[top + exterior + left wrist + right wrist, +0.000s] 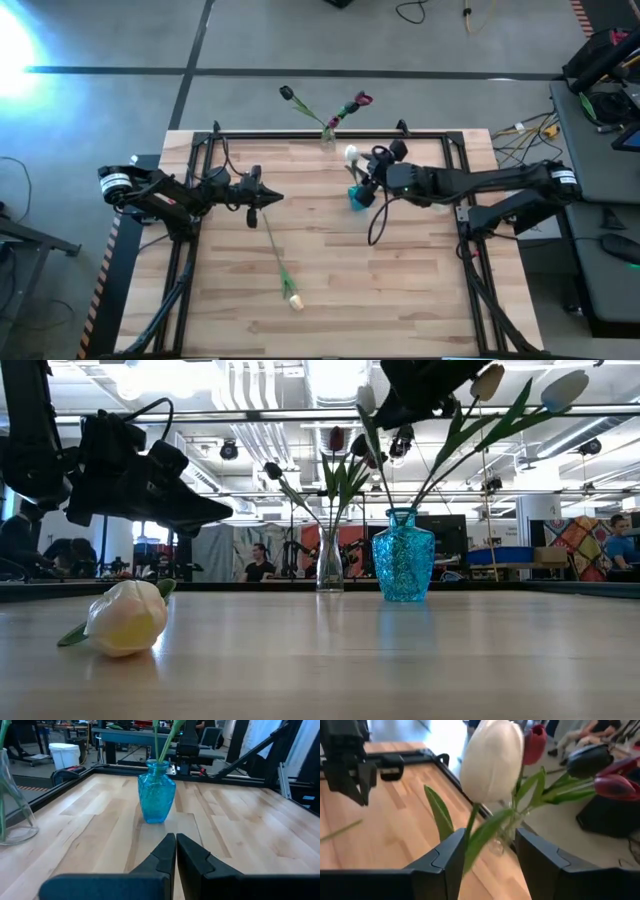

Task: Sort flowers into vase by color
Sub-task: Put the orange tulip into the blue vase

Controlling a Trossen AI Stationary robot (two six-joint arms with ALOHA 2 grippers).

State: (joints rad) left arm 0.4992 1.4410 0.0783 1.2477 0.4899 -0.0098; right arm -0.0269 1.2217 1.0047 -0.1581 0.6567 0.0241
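A white tulip (pixel 492 760) stands with its stem in the blue vase (pixel 403 555), and other stems rise beside it. My right gripper (pixel 490 845) hovers open above that vase (pixel 357 197), its fingers on either side of the tulip's stem. A clear vase (pixel 327 138) at the far edge holds dark maroon tulips (pixel 615 785). A peach-cream tulip (pixel 125 618) lies flat on the table, head toward the near edge (pixel 294 300). My left gripper (pixel 265 200) is shut, off the table, near that tulip's stem end. My right gripper stands open around the white tulip's stem (pixel 470 827), coming at it nearly level from the table's right. The stem and a leaf (pixel 479 840) run close along one finger (pixel 451 857). I cannot tell whether they touch it.
A black frame rail (pixel 300 135) runs round the table's far and side edges. The two vases stand close together at the far middle. Bare wood (pixel 400 290) lies at the near right. People and benches show in the room beyond the table.
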